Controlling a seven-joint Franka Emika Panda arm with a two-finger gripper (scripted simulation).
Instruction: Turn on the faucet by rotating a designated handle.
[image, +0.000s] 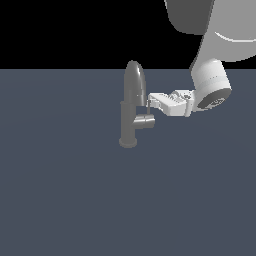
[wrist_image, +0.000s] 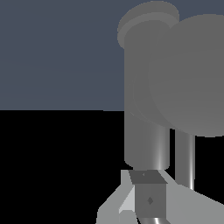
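The grey faucet (image: 128, 122) stands on the floor, with a vertical post, a round base and a tall arched spout (image: 135, 82). Its handle (image: 145, 121) is a short stub jutting toward the exterior view's right, and a thin dark lever rod (image: 148, 109) rises from it. My gripper (image: 149, 103) reaches in from the right, its tips right at the top of the rod. The fingers look pressed together, with nothing held between them. The wrist view shows the post (wrist_image: 146, 131), the big stub end (wrist_image: 192, 74), the rod (wrist_image: 184, 157) and one finger pad (wrist_image: 150, 199) close up.
The white arm (image: 210, 85) comes down from the upper right of the exterior view. A flat blue-grey floor (image: 65, 190) lies all round the faucet, with a black background behind it.
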